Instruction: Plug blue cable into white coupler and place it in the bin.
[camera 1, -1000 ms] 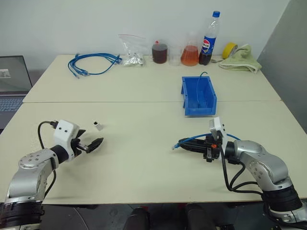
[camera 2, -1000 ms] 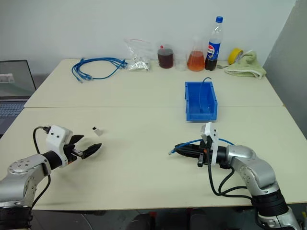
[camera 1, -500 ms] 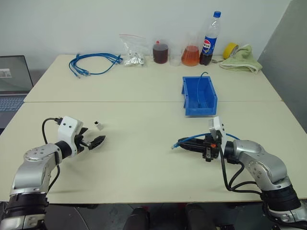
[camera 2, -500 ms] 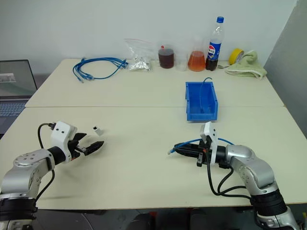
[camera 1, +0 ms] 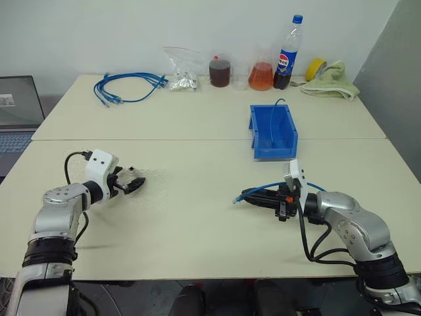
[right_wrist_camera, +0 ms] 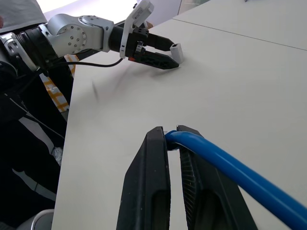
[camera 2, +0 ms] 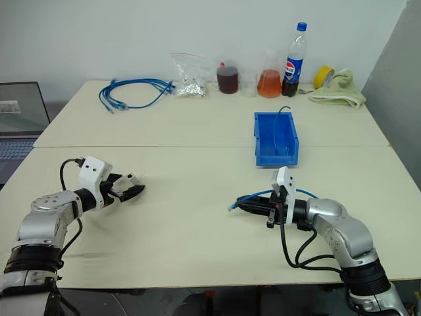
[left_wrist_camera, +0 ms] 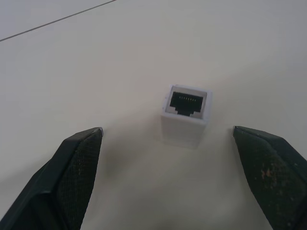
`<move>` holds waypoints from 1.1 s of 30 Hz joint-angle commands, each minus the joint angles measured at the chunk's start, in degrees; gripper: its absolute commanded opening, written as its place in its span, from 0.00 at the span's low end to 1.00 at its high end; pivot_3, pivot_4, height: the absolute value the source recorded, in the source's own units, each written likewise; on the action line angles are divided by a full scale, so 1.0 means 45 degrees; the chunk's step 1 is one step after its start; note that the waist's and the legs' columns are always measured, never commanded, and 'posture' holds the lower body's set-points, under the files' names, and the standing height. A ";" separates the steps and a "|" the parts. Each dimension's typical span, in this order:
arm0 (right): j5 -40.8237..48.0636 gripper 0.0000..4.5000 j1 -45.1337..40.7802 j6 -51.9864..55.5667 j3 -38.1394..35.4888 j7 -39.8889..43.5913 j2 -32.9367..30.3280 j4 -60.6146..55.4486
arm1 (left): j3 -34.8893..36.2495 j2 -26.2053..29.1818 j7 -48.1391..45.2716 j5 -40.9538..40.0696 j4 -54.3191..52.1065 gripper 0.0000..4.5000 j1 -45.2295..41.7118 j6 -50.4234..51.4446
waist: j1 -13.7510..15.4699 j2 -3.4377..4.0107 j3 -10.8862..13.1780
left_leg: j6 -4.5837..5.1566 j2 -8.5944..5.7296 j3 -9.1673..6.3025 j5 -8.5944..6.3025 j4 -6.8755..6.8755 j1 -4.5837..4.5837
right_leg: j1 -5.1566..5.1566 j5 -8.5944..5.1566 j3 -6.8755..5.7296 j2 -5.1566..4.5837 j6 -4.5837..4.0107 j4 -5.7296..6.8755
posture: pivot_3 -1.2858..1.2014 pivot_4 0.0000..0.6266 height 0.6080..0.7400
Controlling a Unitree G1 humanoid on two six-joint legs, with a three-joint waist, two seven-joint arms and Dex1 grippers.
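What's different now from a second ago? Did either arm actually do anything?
The left gripper moved forward across the table until its open fingers bracket the white coupler, not yet gripping it. The right gripper stayed put, holding the blue cable.

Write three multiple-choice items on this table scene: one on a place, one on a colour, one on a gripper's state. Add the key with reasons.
1. Where is the coupler?
A. in the bin
B. between the left gripper's open fingers
C. on the laptop

2. What colour is the bin?
A. blue
B. red
C. green

3. What is the right gripper doing?
A. standing wide open
B. shut on nothing
C. shut on the cable

Key: 1 B, the left gripper has a finger on each side of the coupler, apart from it. 2 A, its walls are bright blue. 3 C, the cable is pinched between its fingers.
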 commanded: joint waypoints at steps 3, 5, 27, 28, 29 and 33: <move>-0.0014 0.01 -0.0219 -0.0155 -0.0051 0.0070 -0.0008 -0.0312 | -0.0294 -0.0075 -0.0659 0.0264 0.1537 1.00 -0.1202 -0.0744 | -0.0004 -0.0001 0.0000 | 0.0000 -0.0001 0.0004 0.0000 0.0002 -0.0001 | 0.0000 0.0000 -0.0003 0.0000 0.0000 0.0002 | 0.52 0.24 1.00; -0.0025 0.01 -0.0210 -0.0150 -0.0068 0.0064 -0.0013 -0.0333 | -0.0417 -0.0108 -0.0817 0.0351 0.1893 0.96 -0.1387 -0.0899 | -0.0017 -0.0001 0.0001 | 0.0000 -0.0003 0.0011 0.0000 0.0002 0.0000 | 0.0000 0.0000 -0.0004 0.0001 0.0000 0.0004 | 0.52 0.24 1.00; -0.0048 0.01 -0.0062 -0.0167 -0.0234 -0.0019 -0.0082 -0.0474 | -0.0399 -0.0348 -0.1445 0.0204 0.2423 0.18 -0.1143 -0.1273 | -0.0028 -0.0001 0.0000 | 0.0000 0.0000 0.0003 0.0001 0.0009 0.0003 | -0.0004 0.0000 -0.0002 0.0002 0.0000 0.0018 | 0.52 0.24 1.00; -0.0052 0.01 -0.0044 -0.0183 -0.0238 -0.0024 -0.0081 -0.0491 | -0.0386 -0.0355 -0.1684 0.0033 0.2017 0.18 -0.0911 -0.1109 | -0.0039 -0.0001 0.0000 | 0.0000 0.0000 0.0002 0.0001 0.0009 0.0004 | -0.0003 0.0000 0.0002 0.0002 0.0000 0.0018 | 0.52 0.24 1.00; -0.0054 0.01 -0.0031 -0.0192 -0.0241 -0.0027 -0.0081 -0.0504 | -0.0363 -0.0363 -0.1844 -0.0082 0.1710 0.18 -0.0744 -0.0976 | -0.0043 -0.0001 -0.0001 | 0.0000 0.0001 -0.0002 0.0000 0.0008 0.0005 | -0.0004 0.0000 0.0003 0.0001 0.0000 0.0018 | 0.52 0.24 1.00; -0.0247 0.01 0.0082 -0.0380 -0.0177 0.0100 -0.0263 -0.0587 | -0.0625 -0.0367 -0.2918 -0.0905 -0.1154 0.18 0.0514 -0.0007 | -0.0020 0.0002 -0.0001 | 0.0000 -0.0002 -0.0006 0.0000 0.0008 0.0003 | -0.0003 0.0000 0.0007 -0.0006 0.0000 0.0014 | 0.52 0.24 1.00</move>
